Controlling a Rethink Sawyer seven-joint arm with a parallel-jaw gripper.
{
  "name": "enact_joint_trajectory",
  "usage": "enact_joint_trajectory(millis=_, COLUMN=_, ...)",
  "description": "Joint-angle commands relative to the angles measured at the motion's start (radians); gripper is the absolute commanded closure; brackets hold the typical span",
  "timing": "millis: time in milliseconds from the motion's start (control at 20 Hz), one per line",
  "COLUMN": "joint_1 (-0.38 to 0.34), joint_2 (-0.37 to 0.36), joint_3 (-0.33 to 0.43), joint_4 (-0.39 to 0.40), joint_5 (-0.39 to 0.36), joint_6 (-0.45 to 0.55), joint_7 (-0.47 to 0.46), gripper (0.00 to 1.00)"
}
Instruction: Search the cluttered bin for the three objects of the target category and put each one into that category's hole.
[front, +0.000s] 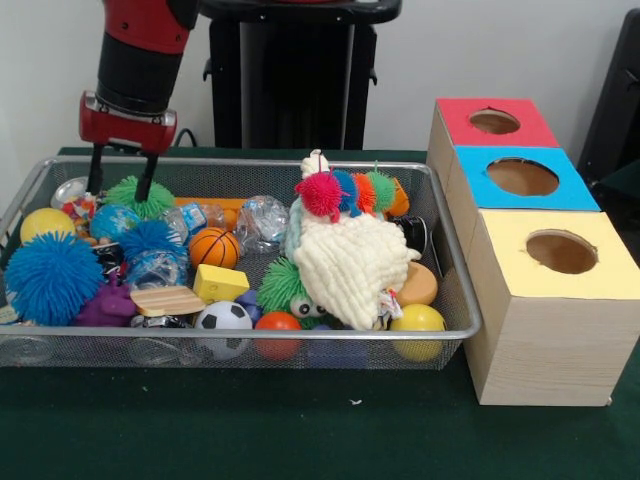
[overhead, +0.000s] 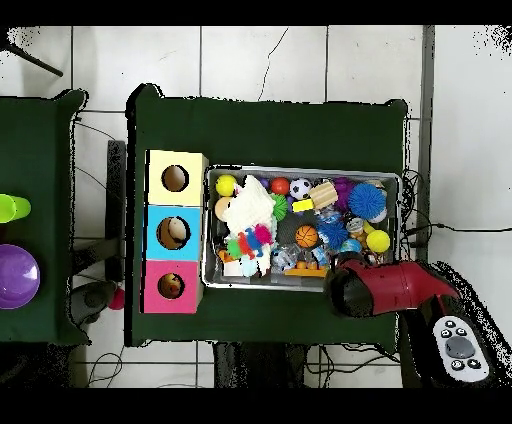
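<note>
Nearest in the wire bin (front: 455, 262), a football (front: 222, 316) lay left of the cream knitted toy (front: 350, 265); a blue puffer ball (front: 52, 277) sat far left. Behind, the gripper (front: 121, 181) stood spread, one finger over a green puffer ball (front: 140, 197). The red-topped hole (front: 494, 122) stood farthest back.

From overhead, the arm (overhead: 385, 288) hides the gripper and the bin's (overhead: 215, 281) corner. In front, a woolly toy (front: 350, 265) covers things beneath it.
</note>
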Motion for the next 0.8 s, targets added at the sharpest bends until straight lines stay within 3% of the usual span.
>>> enact_joint_trajectory(millis=50, joint_1=-0.078, joint_2=0.025, joint_3=0.045, joint_4=0.089, joint_5=-0.046, joint_6=-0.031, joint_7=-0.041, gripper=0.0)
enact_joint_trajectory(millis=400, joint_1=-0.167, joint_2=0.028, joint_3=0.096, joint_4=0.079, joint_5=-0.077, joint_6=-0.04, joint_7=-0.103, gripper=0.0)
enact_joint_trajectory(millis=600, joint_1=-0.177, joint_2=0.054, joint_3=0.079, joint_4=0.051, joint_5=-0.102, joint_6=-0.1, joint_7=-0.042, gripper=0.0)
enact_joint_trajectory(millis=800, joint_1=-0.141, joint_2=0.071, joint_3=0.042, joint_4=0.028, joint_5=-0.159, joint_6=-0.144, joint_7=-0.005, gripper=0.0)
